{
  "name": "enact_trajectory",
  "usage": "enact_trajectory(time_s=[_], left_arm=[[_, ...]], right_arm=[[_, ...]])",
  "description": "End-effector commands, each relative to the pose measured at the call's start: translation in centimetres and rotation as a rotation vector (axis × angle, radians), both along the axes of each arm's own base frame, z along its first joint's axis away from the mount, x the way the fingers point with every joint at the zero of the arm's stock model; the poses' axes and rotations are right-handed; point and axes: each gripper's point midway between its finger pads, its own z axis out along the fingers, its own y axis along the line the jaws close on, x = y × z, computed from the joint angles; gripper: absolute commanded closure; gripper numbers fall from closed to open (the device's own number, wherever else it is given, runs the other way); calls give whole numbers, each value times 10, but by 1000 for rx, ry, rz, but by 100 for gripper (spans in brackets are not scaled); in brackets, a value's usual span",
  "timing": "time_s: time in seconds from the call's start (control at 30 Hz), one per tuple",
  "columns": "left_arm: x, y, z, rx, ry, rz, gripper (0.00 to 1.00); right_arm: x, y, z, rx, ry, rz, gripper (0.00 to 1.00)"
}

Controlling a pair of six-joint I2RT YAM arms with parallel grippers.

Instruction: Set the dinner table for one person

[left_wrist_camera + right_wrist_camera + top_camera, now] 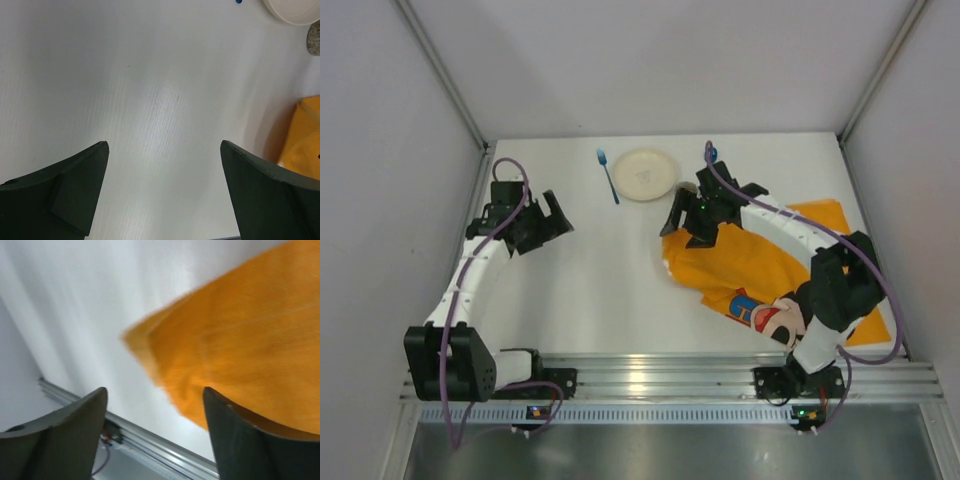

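Note:
The dinner table (605, 275) is a white tabletop with a ribbed aluminium rail (660, 375) along its near edge. A cream plate (646, 174) lies at the back centre, with a blue fork (608, 176) just left of it. An orange Mickey Mouse cloth mat (760, 262) lies crumpled on the right. My right gripper (682, 224) is open and empty over the mat's folded left corner (235, 340). In the right wrist view that gripper (155, 390) shows nothing between its jaws. My left gripper (560, 215) is open and empty over bare table on the left, as the left wrist view (164, 144) also shows.
A small blue item (711, 153) shows behind the right arm, mostly hidden. Grey walls enclose the table at the left, right and back. The left wrist view shows the plate's rim (292, 12) and the mat's edge (302, 132) far right.

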Motion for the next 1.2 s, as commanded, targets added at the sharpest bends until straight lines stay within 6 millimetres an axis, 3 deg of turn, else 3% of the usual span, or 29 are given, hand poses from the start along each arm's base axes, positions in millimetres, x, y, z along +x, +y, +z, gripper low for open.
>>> enact_trajectory(time_s=[0.0, 0.03, 0.07, 0.1, 0.17, 0.2, 0.27, 0.3, 0.33, 0.47, 0.5, 0.6, 0.63, 0.7, 0.73, 0.77, 0.8, 0.83, 0.87, 0.93, 1.17], left_arm=[[-15, -13, -1, 17, 5, -49, 1], [-17, -21, -2, 20, 6, -76, 1], [-19, -30, 1, 31, -8, -104, 1], [-26, -58, 5, 51, -23, -188, 1], [-37, -80, 3, 91, -15, -241, 1], [-49, -105, 1, 89, -8, -321, 1], [-68, -136, -3, 69, 11, -398, 1], [-73, -145, -3, 62, 12, -421, 1], [-79, -155, -4, 52, 13, -447, 1], [-114, -217, 0, -14, -5, -660, 1], [-121, -234, -9, -25, 16, -720, 1], [-144, -278, -19, -2, 34, -875, 1], [-146, -288, -39, 38, 79, -902, 1], [-156, -319, -39, 48, 80, -972, 1], [-156, -328, -60, 84, 120, -987, 1], [-156, -344, -54, 87, 96, -1009, 2], [-154, -350, -60, 108, 106, -1006, 2], [-151, -347, -87, 177, 169, -991, 2], [-143, -357, -82, 179, 152, -980, 2], [-136, -361, -96, 227, 161, -975, 2], [-118, -362, -148, 401, 212, -989, 2]], right_arm=[[35, 58, 41, 229, -68, 90, 13], [42, 55, 52, 194, -78, 88, 10], [45, 48, 50, 154, -93, 99, 2], [46, 42, 51, 129, -99, 94, 2], [47, 7, 53, 47, -124, 47, 1], [39, -11, 40, -8, -91, 28, 1], [39, -54, 42, -118, -136, -26, 1], [24, -73, 29, -181, -91, -26, 1], [21, -96, 32, -257, -113, -60, 1], [-26, -136, 5, -392, -37, -51, 0], [-42, -145, -15, -413, 16, -53, 0], [-51, -171, -34, -406, 72, -134, 0], [-48, -183, -35, -371, 97, -185, 0], [-44, -198, -34, -348, 107, -245, 0], [-40, -213, -30, -342, 101, -301, 0], [-37, -220, -26, -342, 93, -328, 0], [-35, -227, -21, -340, 83, -353, 0], [-35, -237, -16, -339, 68, -387, 0], [-36, -237, -12, -341, 56, -386, 0], [-42, -251, -11, -351, 60, -425, 0], [-68, -251, -22, -332, 83, -442, 0]])
